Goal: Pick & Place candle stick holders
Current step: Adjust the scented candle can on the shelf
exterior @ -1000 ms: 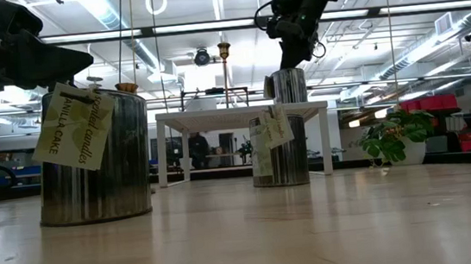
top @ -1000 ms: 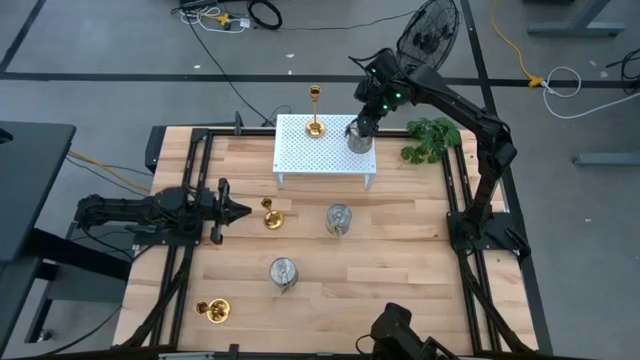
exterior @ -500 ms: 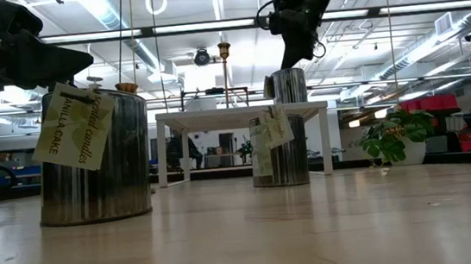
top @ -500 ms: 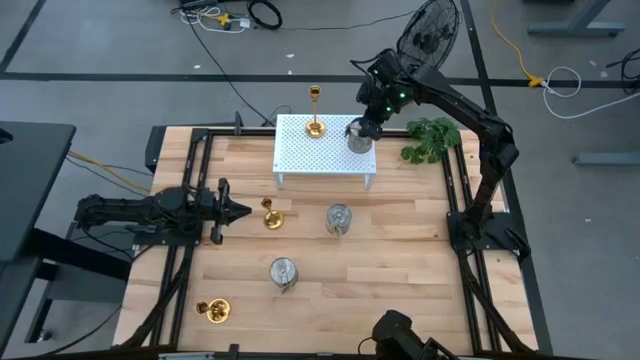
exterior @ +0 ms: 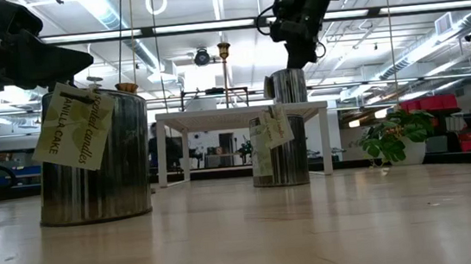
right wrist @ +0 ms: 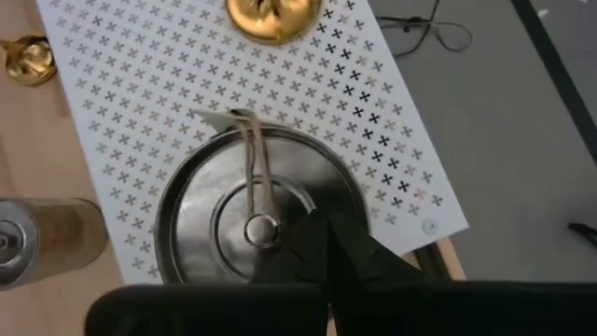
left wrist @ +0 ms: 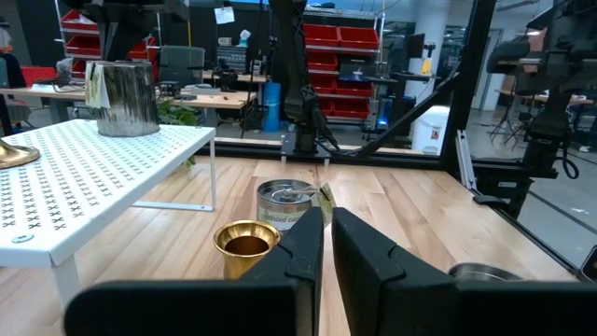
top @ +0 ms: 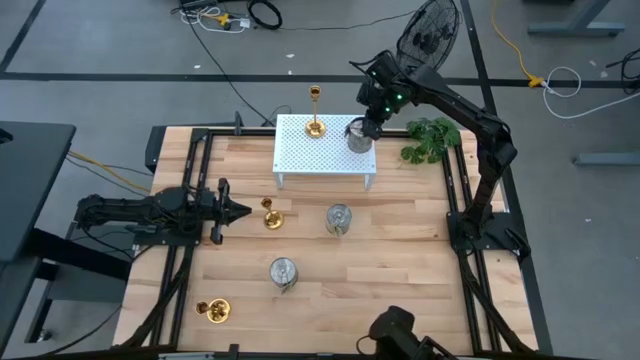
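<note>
On the white perforated rack point(top: 320, 152) stand a tall gold candle stick holder point(top: 316, 126) and a squat silver one point(top: 358, 141) point(right wrist: 244, 224), each on its base. My right gripper point(top: 370, 121) point(right wrist: 323, 245) is shut at the silver one's top point(exterior: 288, 73); no gap shows in the low view. On the table stand two gold holders point(top: 271, 215) point(top: 213, 311) and two silver cans point(top: 339, 218) point(top: 283, 272). My left gripper point(top: 240, 211) point(left wrist: 326, 245) waits shut and level at the table's left.
A green leafy plant point(top: 431, 138) sits at the table's far right, beside the rack. Black frame rails point(top: 457, 200) run along the table's edges. A fan point(top: 430, 30) stands on the floor beyond the far edge. Bare wood lies at the near right point(top: 400, 290).
My right gripper's shut fingertips have shifted a little sideways at the top of the silver holder on the rack. The holder has stayed in its place on the rack.
</note>
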You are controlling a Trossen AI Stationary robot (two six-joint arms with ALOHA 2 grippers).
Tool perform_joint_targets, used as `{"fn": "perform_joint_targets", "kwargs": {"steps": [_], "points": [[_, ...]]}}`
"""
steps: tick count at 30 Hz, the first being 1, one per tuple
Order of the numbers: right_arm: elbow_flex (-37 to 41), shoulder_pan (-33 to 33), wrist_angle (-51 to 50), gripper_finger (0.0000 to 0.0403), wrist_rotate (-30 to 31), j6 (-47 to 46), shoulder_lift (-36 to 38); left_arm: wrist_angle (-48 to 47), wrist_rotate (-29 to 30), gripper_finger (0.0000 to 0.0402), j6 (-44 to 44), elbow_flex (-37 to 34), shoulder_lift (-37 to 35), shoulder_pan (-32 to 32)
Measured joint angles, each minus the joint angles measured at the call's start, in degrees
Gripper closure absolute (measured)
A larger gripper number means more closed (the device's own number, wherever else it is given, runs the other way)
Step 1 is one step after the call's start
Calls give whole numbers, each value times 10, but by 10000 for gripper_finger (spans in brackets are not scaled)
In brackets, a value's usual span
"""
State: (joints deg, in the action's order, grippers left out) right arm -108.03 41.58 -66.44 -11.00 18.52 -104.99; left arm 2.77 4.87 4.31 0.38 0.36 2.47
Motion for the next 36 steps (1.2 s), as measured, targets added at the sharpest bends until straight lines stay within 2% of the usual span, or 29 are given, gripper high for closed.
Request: {"fn": "perform_joint_targets", "kwargs": {"steps": [19,36], "points": [[-1,0,43,403,61,0,-8,0,0,369,0,0,0,0],[0,0,119,403,61,5,-26,0,0,369,0,0,0,0]]}}
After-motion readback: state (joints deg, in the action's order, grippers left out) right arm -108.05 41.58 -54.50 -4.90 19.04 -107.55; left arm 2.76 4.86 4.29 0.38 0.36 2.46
